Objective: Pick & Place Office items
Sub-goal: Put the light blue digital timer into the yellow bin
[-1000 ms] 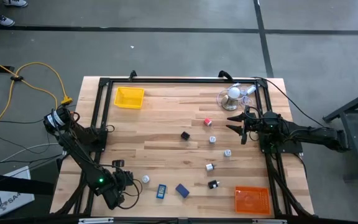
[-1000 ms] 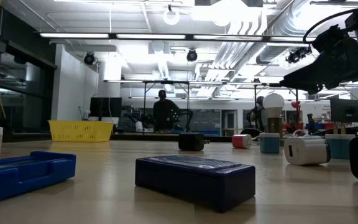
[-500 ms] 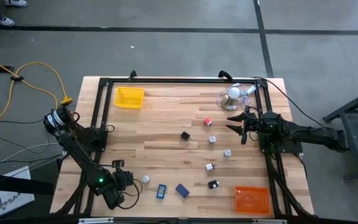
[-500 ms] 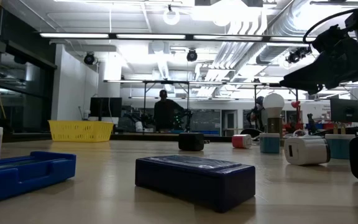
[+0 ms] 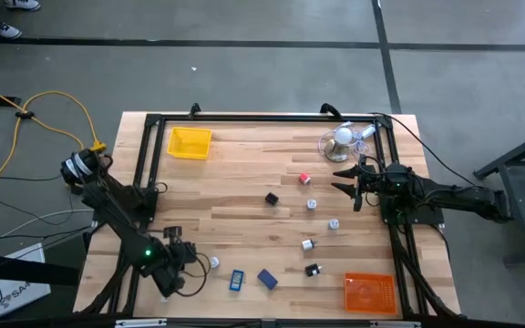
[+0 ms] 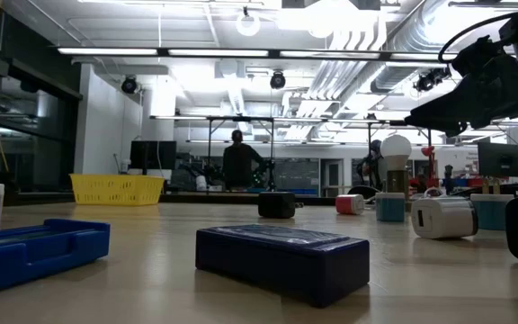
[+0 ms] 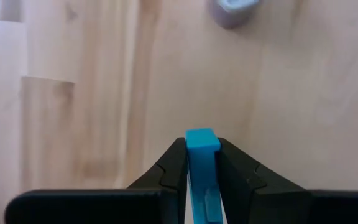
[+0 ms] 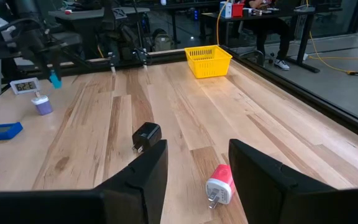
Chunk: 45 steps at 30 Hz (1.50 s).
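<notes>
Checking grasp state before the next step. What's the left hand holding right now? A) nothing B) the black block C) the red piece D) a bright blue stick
D: in the left wrist view the left hand is shut on a bright blue stick, its end poking out between the fingers above the bare wooden table.

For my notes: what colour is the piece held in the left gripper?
Bright blue stick, pinched in the left gripper; clearest in the left wrist view.

Two dark arms, matte black links
</notes>
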Available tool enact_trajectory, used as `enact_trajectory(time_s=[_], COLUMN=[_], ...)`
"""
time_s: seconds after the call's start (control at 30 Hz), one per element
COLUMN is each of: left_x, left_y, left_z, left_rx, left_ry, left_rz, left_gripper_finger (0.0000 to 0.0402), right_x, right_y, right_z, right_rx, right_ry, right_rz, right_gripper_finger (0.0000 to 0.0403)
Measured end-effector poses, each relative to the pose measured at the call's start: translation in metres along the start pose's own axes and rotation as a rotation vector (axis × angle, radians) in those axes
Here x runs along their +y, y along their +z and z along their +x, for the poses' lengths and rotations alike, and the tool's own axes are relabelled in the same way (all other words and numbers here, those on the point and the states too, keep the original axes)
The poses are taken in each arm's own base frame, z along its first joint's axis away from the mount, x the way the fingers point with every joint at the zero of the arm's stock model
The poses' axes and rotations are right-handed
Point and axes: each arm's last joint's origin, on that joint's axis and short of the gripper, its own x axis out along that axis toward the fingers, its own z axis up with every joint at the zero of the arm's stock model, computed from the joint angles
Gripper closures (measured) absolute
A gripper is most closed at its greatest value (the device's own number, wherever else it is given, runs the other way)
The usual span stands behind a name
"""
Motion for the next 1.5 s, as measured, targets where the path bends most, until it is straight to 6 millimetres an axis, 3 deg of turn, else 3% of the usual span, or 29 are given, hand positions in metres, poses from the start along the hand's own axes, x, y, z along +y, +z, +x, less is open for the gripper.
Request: enact_trajectory(time_s=[0.67, 1.0, 1.5], left_x=[0.123, 0.183, 0.281], left_y=[0.064, 0.076, 0.079], left_z=[-0.038, -0.047, -0.054], left_rx=[-0.056, -0.097, -0.202], left_ry=[0.1, 0.155, 0.307], left_rz=[-0.211, -0.399, -0.686], left_gripper_finger=[0.0346, 0.0345, 0.0345], right_x=[0.0, 0.0, 0.0], right_y=[0.0, 0.0, 0.0], right_z=[0.0, 0.0, 0.0], right_rx=[0.0, 0.0, 0.0], right_ry=[0.0, 0.0, 0.0], right_rz=[0.0, 0.0, 0.0], right_gripper_finger=[0.0245, 0.0245, 0.0245])
